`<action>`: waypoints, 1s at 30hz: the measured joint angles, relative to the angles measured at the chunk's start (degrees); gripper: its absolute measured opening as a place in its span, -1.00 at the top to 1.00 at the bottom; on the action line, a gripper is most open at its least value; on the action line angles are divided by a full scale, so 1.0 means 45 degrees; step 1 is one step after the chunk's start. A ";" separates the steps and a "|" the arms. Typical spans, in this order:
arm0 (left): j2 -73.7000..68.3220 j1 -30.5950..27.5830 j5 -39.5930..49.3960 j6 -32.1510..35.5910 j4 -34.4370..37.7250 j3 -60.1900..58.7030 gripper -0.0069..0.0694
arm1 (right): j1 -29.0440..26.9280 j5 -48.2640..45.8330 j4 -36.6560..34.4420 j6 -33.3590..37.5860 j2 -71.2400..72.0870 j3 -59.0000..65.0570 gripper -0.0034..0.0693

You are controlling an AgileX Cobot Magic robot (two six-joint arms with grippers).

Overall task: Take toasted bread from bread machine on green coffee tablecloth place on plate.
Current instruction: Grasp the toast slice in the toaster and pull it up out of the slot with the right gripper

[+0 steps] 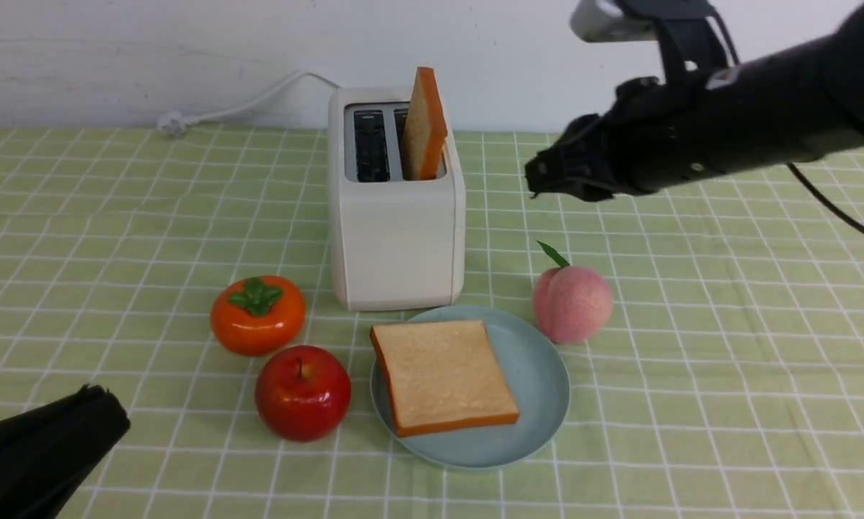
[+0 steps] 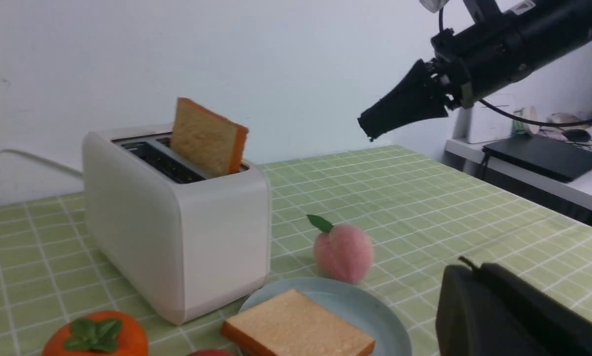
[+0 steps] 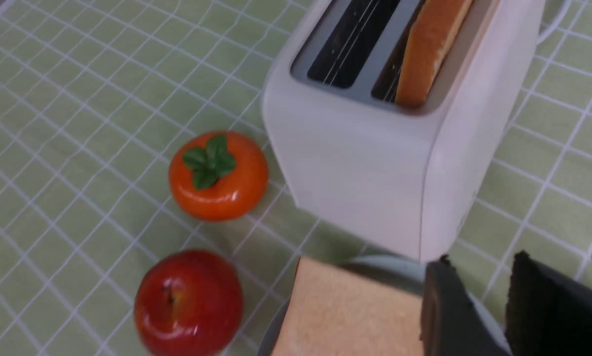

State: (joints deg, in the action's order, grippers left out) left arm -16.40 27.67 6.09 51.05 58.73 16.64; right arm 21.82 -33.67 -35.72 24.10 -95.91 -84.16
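Checked tablecloth (image 1: 691,324) bears plate (image 1: 540,371) holding one toasted bread (image 1: 443,375)

The right arm (image 1: 764,108) reached in from the upper right, stretched out high in the air, its wrist tipped slightly down so that the right gripper (image 1: 540,179) pointed toward the left. Its two dark fingers (image 3: 449,306) stood a little apart, with a narrow gap between them and nothing held. The left arm (image 1: 14,468) was held high at the near left corner, with the left gripper (image 1: 104,414) angled up and forward and its own fingers apparently pressed together into one dark mass.
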 joint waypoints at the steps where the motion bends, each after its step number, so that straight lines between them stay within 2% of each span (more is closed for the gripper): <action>1: 0.0000 0.0000 -0.0147 0.0000 0.0000 -0.0109 0.85 | 0.0003 0.0000 -0.0046 0.0013 -0.0665 -0.0651 0.18; 4: 0.0000 0.0000 -0.0485 0.0000 0.0012 -0.0240 0.85 | 0.0118 0.0000 -0.0084 0.0029 -0.2512 -0.2642 -0.20; 6: 0.0000 0.0000 -0.0543 0.0000 0.0012 -0.0243 0.85 | 0.0158 0.0000 -0.0125 0.0057 -0.3052 -0.3414 -0.32; 7: 0.0000 0.0000 -0.0637 0.0000 0.0012 -0.0243 0.85 | 0.0222 0.0035 -0.0149 0.0057 -0.3899 -0.4340 -0.47; 12: 0.0000 0.0000 -0.0678 0.0000 0.0052 -0.0254 0.85 | 0.0282 0.0326 -0.0180 0.0057 -0.5097 -0.5899 -0.57; 17: 0.0000 0.0000 -0.0692 0.0000 0.0052 -0.0254 0.85 | 0.0372 0.1367 -0.0167 -0.0046 -0.5450 -0.6297 -0.41; 22: 0.0000 0.0000 -0.0692 0.0000 0.0052 -0.0254 0.85 | 0.0650 0.1985 0.0094 -0.0058 -0.5770 -0.6352 -0.04; 23: 0.0000 0.0000 -0.0692 0.0000 0.0052 -0.0254 0.85 | 0.0649 0.1997 0.0091 -0.0058 -0.5785 -0.6352 -0.04; 24: 0.0000 0.0000 -0.0692 0.0000 0.0052 -0.0254 0.85 | 0.0733 0.2094 0.0164 -0.0058 -0.5885 -0.6352 0.06; 30: 0.0000 0.0000 -0.0692 0.0000 0.0117 -0.0254 0.85 | 0.0787 0.2221 0.0988 -0.0089 -0.5897 -0.6376 0.35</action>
State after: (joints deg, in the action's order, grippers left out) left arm -16.40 27.67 2.97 51.05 59.25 15.50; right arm 25.36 -23.67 -31.28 23.70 -122.45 -112.86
